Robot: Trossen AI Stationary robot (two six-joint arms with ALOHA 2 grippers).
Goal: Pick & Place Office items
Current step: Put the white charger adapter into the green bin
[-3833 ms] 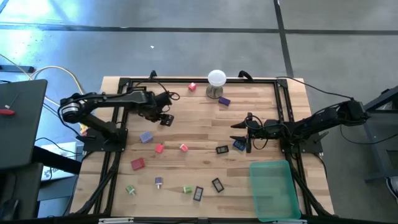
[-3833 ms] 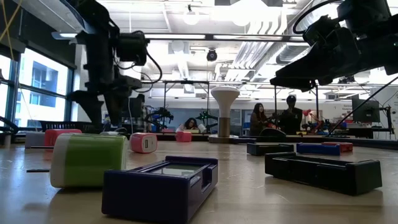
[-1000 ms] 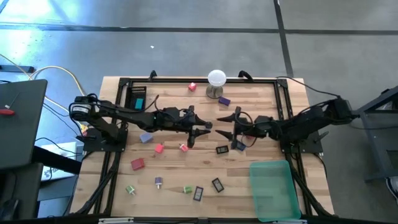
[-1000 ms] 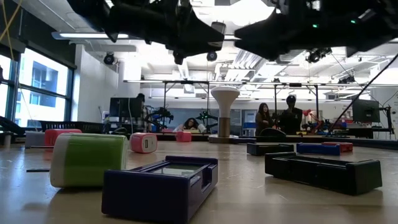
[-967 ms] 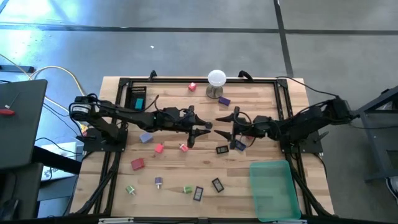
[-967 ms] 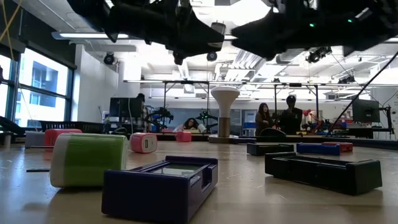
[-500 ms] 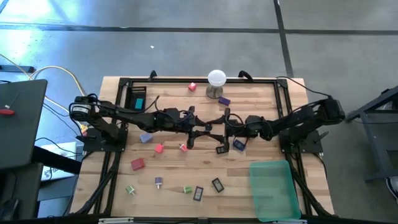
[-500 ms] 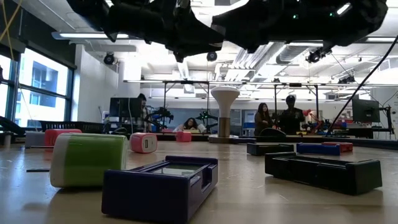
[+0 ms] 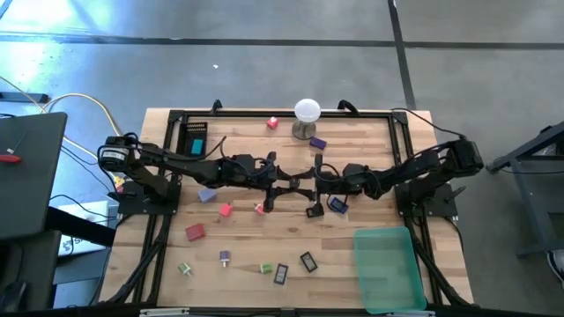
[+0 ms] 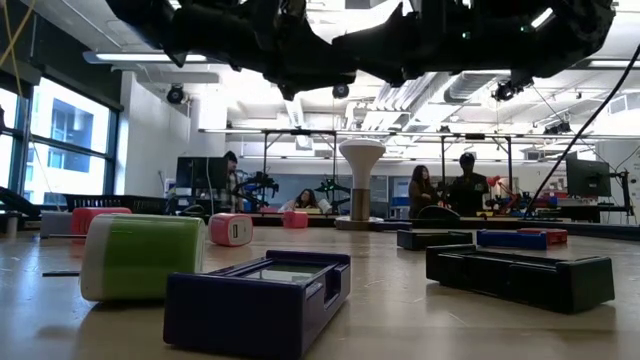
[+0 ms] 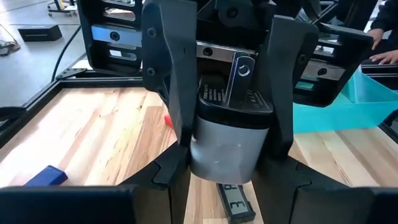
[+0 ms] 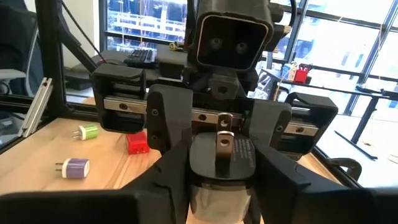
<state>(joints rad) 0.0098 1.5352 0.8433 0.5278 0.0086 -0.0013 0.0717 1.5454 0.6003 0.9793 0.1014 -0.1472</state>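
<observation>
Seen from above, a wooden table (image 9: 370,141) holds small office items scattered in red, pink, purple, green and black, with a teal bin (image 9: 388,269) at the near right corner and a white ball (image 9: 307,110) at the far edge. Both arms reach in to mid-table, where the left gripper (image 9: 284,187) and right gripper (image 9: 314,180) meet tip to tip above the wood; what lies between them is hidden here. From table height, the joined arms are a dark mass across the top, well above a green piece (image 10: 140,257), a purple piece (image 10: 260,300) and a black piece (image 10: 520,275) lying on the table; people stand far off in the room. The left wrist view shows a block (image 11: 230,140), grey with a black top and a metal tab, held in the air with the left arm's own fingers closed on its lower sides and the right arm's fingers (image 11: 166,74) pressed against its upper sides. A flat black piece (image 11: 235,200) lies below. The right wrist view shows the same block clamped from both ends, with a purple plug (image 12: 74,168), a green plug (image 12: 89,132) and a red piece (image 12: 137,142) on the table beyond.
</observation>
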